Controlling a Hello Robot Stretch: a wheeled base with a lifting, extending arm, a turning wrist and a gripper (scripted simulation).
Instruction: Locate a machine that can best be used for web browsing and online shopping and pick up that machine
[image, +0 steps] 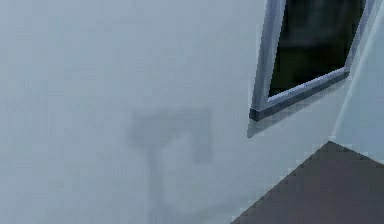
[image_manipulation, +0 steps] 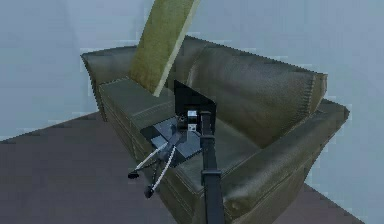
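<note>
Where fingers (image_manipulation: 152, 160) hang, open laptop (image_manipulation: 193, 102) rests on sofa (image_manipulation: 270, 95) seat.

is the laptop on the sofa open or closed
Open: the laptop has its dark screen standing up from the grey base, which lies flat on the seat of the sofa.

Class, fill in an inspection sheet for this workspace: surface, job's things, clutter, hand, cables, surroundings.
Surface: olive-green padded sofa.
Job's things: open dark-screened laptop lying on the sofa seat.
Clutter: long tan slab leaning against the sofa's backrest.
Hand: hand by the laptop; it holds nothing.
Cables: nothing seen.
Surroundings: pale wall, grey-framed window, dark floor.
</note>
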